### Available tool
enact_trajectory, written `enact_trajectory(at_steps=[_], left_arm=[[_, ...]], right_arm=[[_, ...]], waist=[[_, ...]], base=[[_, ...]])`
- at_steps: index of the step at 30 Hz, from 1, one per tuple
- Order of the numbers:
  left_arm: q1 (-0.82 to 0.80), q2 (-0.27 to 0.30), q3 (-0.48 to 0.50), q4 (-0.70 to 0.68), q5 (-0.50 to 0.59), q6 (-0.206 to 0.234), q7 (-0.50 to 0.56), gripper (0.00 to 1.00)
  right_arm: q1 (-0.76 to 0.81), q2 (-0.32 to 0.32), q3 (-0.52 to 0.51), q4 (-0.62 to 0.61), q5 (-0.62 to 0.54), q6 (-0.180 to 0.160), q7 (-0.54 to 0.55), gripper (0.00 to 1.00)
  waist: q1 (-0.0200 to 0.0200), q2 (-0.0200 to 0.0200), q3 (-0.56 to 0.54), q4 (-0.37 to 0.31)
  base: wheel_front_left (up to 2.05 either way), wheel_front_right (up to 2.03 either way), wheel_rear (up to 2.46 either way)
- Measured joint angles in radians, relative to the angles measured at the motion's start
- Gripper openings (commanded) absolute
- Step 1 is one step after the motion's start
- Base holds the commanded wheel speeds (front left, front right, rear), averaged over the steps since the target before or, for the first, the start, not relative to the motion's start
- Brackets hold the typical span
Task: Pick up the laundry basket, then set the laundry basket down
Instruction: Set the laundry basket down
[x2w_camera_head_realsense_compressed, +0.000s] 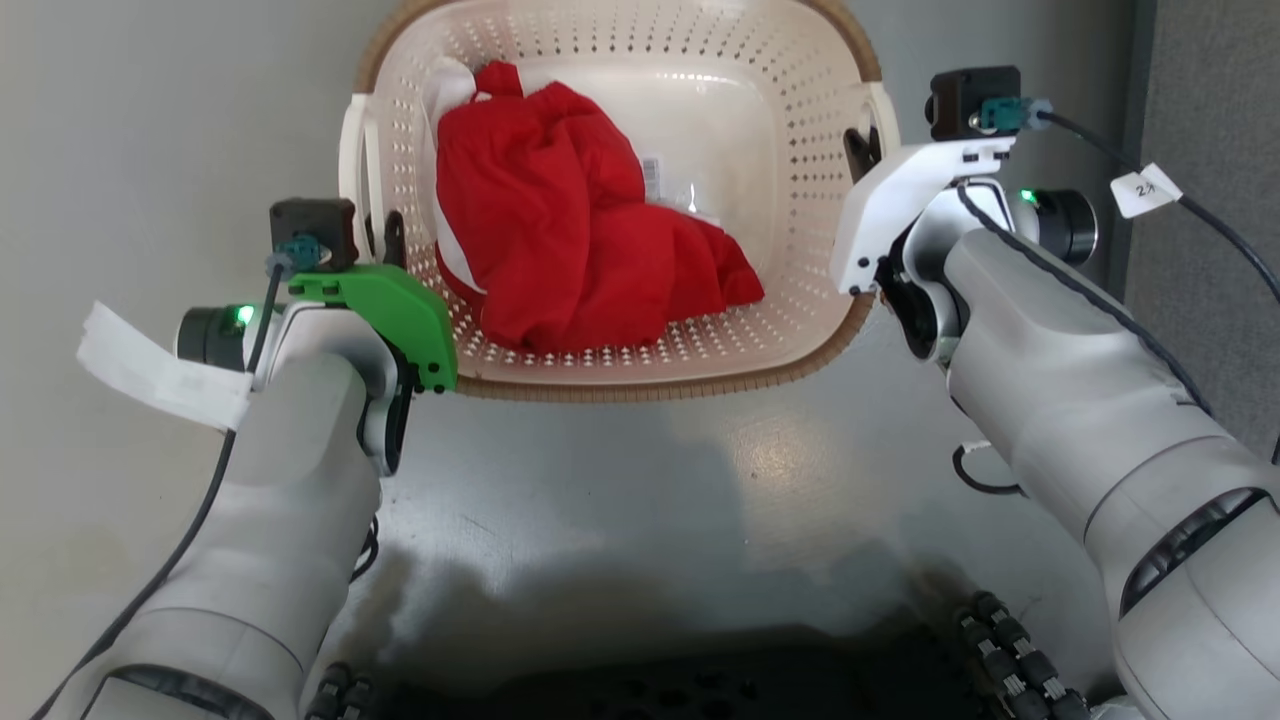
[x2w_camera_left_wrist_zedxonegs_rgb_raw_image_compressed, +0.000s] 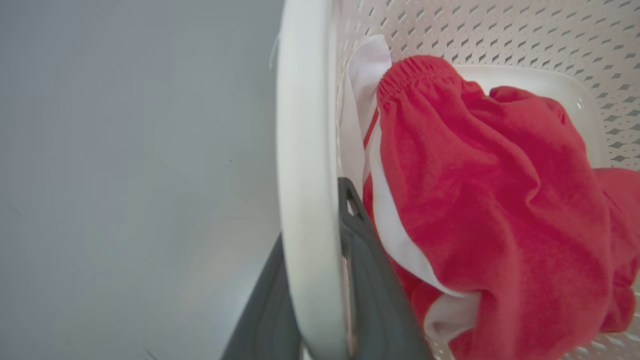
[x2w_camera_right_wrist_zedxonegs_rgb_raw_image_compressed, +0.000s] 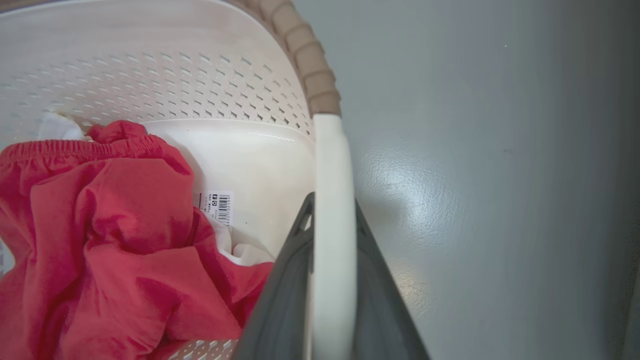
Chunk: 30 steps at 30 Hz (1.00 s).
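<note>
Head view: laundry basket (x2w_camera_head_realsense_compressed: 650, 385) centred ahead between both arms, red garment (x2w_camera_head_realsense_compressed: 570, 240) inside; lifted or on grey floor (x2w_camera_head_realsense_compressed: 700, 480), cannot tell. Left wrist: left gripper (x2w_camera_left_wrist_zedxonegs_rgb_raw_image_compressed: 315, 215) clamped across left handle (x2w_camera_left_wrist_zedxonegs_rgb_raw_image_compressed: 305, 125), one finger each side, for a level two-sided carry. Right wrist: right gripper (x2w_camera_right_wrist_zedxonegs_rgb_raw_image_compressed: 332, 205) pinching right handle (x2w_camera_right_wrist_zedxonegs_rgb_raw_image_compressed: 332, 150) likewise.

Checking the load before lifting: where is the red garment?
In the head view, the red garment lies inside the laundry basket, heaped toward the robot's left wall, near the left gripper.
</note>
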<state>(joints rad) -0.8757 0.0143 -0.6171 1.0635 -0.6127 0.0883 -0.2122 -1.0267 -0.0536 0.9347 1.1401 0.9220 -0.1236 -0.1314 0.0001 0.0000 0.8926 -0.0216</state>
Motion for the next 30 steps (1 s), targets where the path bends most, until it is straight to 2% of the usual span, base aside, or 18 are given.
enact_trajectory(at_steps=[11, 12, 13, 14, 15, 16, 17, 18, 19, 20, 30], left_arm=[[-0.024, -0.002, -0.005, 0.023, 0.000, 0.000, -0.010, 0.00], [-0.024, -0.002, -0.005, 0.025, 0.000, 0.000, -0.010, 0.24], [-0.024, -0.002, -0.006, 0.026, 0.000, 0.000, -0.010, 0.42], [-0.024, -0.002, -0.006, 0.026, 0.000, 0.000, -0.010, 0.43], [-0.024, -0.001, -0.006, 0.029, 0.000, 0.000, -0.010, 0.54], [-0.024, 0.000, -0.006, 0.030, 0.000, 0.000, -0.010, 0.91], [-0.025, 0.001, -0.006, 0.030, 0.000, 0.000, -0.012, 0.97], [-0.025, 0.003, -0.006, 0.031, 0.000, 0.000, -0.018, 1.00], [-0.026, 0.003, -0.005, 0.032, 0.000, 0.000, -0.019, 1.00], [-0.026, 0.003, -0.005, 0.034, 0.000, 0.000, -0.019, 1.00], [-0.026, 0.003, -0.004, 0.055, -0.005, 0.000, -0.026, 1.00]], right_arm=[[-0.014, 0.003, 0.002, 0.013, 0.003, 0.000, -0.018, 0.00], [-0.014, 0.003, 0.003, 0.014, 0.003, 0.000, -0.019, 0.00], [-0.014, 0.004, 0.004, 0.014, 0.003, 0.000, -0.024, 0.10], [-0.014, 0.004, 0.005, 0.014, 0.003, 0.000, -0.030, 0.21], [-0.015, 0.004, 0.005, 0.015, 0.003, 0.000, -0.035, 0.28], [-0.016, 0.003, 0.005, 0.017, 0.003, 0.000, -0.040, 0.48], [-0.017, -0.001, 0.005, 0.020, 0.003, 0.000, -0.040, 0.68], [-0.018, -0.004, 0.005, 0.023, 0.003, 0.000, -0.040, 0.85], [-0.019, -0.007, 0.005, 0.025, 0.003, 0.000, -0.041, 0.90], [-0.021, -0.008, 0.005, 0.027, 0.003, 0.000, -0.045, 1.00], [-0.022, -0.008, 0.007, 0.039, 0.009, 0.000, -0.061, 1.00]], waist=[[0.0000, 0.0000, 0.033, -0.004], [0.0000, 0.0000, 0.033, -0.004], [0.0000, 0.0000, 0.033, -0.004], [0.0000, 0.0000, 0.033, -0.004], [0.0000, 0.0000, 0.033, -0.004], [0.0000, 0.0000, 0.032, -0.004], [0.0000, 0.0000, 0.031, -0.003], [0.0000, 0.0000, 0.031, -0.003], [0.0000, 0.0000, 0.030, -0.003], [0.0000, 0.0000, 0.029, -0.003], [0.0000, 0.0000, 0.008, -0.003]], base=[[0.00, 0.00, 0.00], [0.00, 0.00, 0.00], [0.00, 0.00, 0.00], [0.00, 0.00, 0.00], [0.00, 0.00, 0.00], [0.00, 0.00, 0.00], [0.00, 0.00, 0.00], [0.00, 0.00, 0.00], [0.00, 0.00, 0.00], [0.00, 0.00, 0.00], [0.00, 0.00, 0.00]])
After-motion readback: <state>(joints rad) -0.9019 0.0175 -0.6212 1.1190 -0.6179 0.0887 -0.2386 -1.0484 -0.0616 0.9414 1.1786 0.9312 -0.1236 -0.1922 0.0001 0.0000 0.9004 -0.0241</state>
